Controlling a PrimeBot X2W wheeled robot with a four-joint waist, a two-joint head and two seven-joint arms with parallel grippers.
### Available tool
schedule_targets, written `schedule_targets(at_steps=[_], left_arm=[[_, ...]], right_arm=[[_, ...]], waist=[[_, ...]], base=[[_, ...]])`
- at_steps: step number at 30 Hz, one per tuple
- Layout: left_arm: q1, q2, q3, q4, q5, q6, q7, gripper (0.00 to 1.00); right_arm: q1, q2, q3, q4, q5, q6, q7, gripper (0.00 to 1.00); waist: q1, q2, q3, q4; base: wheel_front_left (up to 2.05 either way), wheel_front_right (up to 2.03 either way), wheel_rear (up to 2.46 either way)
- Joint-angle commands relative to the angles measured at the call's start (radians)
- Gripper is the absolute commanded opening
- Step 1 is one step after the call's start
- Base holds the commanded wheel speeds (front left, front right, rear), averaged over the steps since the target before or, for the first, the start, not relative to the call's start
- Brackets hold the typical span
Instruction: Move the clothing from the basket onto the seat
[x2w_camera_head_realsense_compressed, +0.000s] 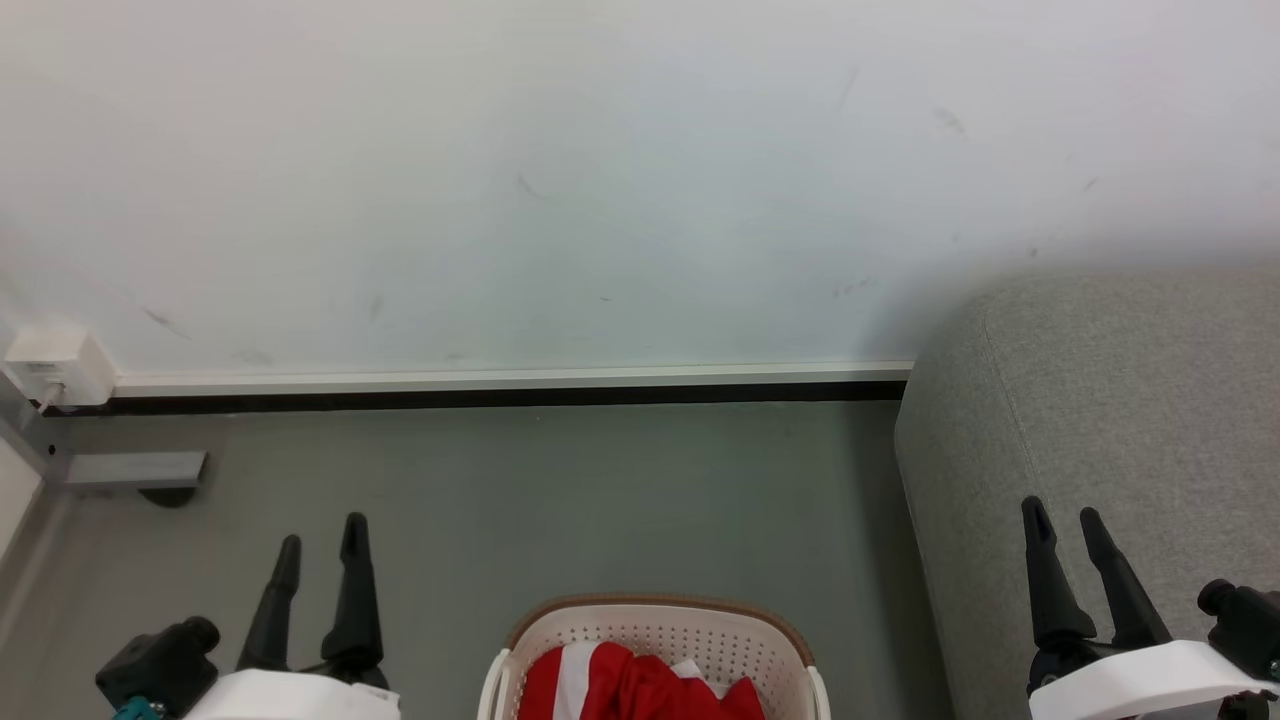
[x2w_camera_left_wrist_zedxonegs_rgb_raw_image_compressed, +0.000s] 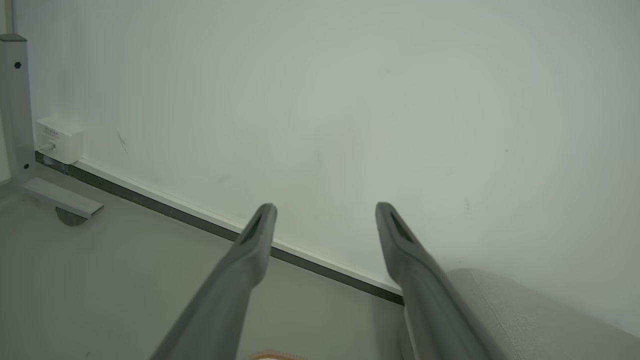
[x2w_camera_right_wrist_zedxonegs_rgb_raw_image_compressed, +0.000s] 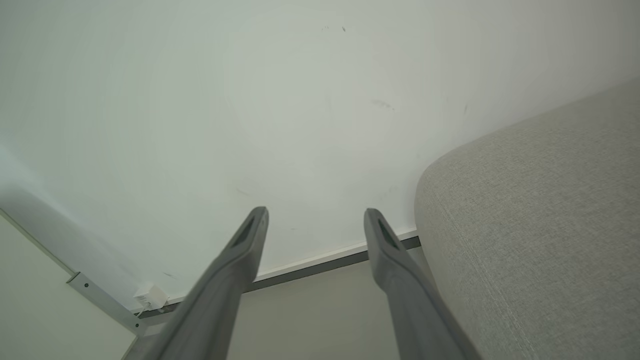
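Clothing (x2w_camera_head_realsense_compressed: 630, 685): seeing it heaped in basket (x2w_camera_head_realsense_compressed: 655, 603), none lying on visible seat (x2w_camera_head_realsense_compressed: 1120, 400), judging transfer unstarted; left gripper (x2w_camera_head_realsense_compressed: 322, 530) and right gripper (x2w_camera_head_realsense_compressed: 1061, 509) hovering empty, fingers spread wide.

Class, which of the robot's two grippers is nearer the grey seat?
The right gripper: in the head view it shows against the seat, while the left gripper is on the far side of the basket, over floor.
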Motion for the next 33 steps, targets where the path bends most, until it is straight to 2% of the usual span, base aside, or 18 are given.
schedule_targets(at_steps=[1, 19, 33], left_arm=[[0.001, 0.013, -0.006, -0.007, 0.045, 0.012, -0.012, 1.00], [0.013, 0.044, -0.052, 0.002, 0.212, 0.071, -0.062, 1.00], [0.017, 0.061, -0.079, -0.004, 0.309, 0.083, -0.093, 1.00]], right_arm=[[-0.020, -0.010, 0.010, -0.004, -0.032, 0.005, -0.013, 1.00], [-0.028, -0.017, 0.033, 0.015, -0.195, 0.005, -0.062, 1.00], [-0.031, -0.019, 0.047, 0.019, -0.283, 0.006, -0.094, 1.00]], waist=[[0.0000, 0.0000, 0.000, 0.000], [0.0000, 0.0000, -0.002, -0.009], [0.0000, 0.0000, -0.006, -0.013]], base=[[0.00, 0.00, 0.00], [0.00, 0.00, 0.00], [0.00, 0.00, 0.00]])
